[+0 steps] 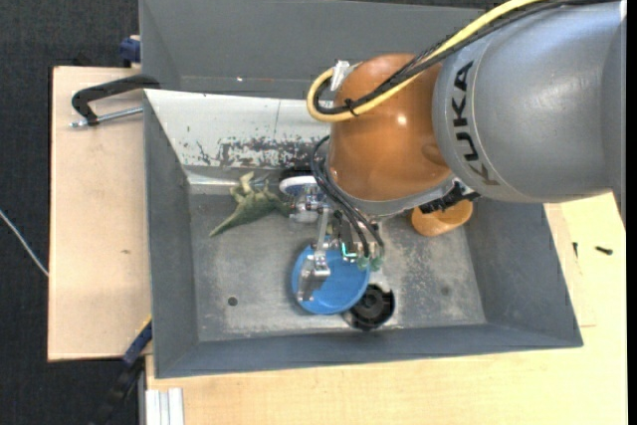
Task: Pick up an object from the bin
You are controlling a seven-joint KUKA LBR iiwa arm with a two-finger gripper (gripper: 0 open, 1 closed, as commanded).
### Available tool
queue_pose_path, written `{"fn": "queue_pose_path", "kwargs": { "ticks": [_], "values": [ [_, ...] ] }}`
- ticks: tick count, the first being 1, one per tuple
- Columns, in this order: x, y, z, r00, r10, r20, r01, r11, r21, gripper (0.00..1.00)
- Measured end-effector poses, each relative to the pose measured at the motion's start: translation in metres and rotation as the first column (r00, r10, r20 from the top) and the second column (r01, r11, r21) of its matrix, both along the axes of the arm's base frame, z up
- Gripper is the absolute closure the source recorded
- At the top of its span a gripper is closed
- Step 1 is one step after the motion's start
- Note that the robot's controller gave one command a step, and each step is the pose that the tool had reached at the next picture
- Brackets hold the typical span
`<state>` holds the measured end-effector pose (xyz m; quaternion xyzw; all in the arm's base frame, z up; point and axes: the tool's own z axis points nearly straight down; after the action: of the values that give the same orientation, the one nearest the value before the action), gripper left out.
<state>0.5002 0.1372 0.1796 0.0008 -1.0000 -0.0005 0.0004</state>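
My gripper [320, 276] hangs low in the bin's front middle, right over a round blue disc [333, 294] that lies on the floor; one metal fingertip sits on the disc's left part. A small black round piece [370, 307] lies against the disc's right front edge. A green toy dinosaur [251, 199] lies to the upper left of the gripper, near the back wall. An orange rounded thing [443, 214] lies to the right, partly hidden under the arm's cover.
A small white and silver thing [299, 186] shows beside the dinosaur, under the arm's orange cover. The arm and its cover hide the bin's back right part. Bare floor lies at the front left and front right.
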Motion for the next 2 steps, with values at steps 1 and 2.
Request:
{"fn": "queue_pose_path", "kwargs": {
  "ticks": [1, 2],
  "values": [
    [0.0107, -0.0502, -0.085, 0.998, -0.065, -0.004, 0.065, 0.998, -0.003, 0.0],
    [0.0126, -0.0471, -0.0802, 0.998, -0.061, 0.004, 0.061, 0.998, 0.001, 1.0]
  ]
}}
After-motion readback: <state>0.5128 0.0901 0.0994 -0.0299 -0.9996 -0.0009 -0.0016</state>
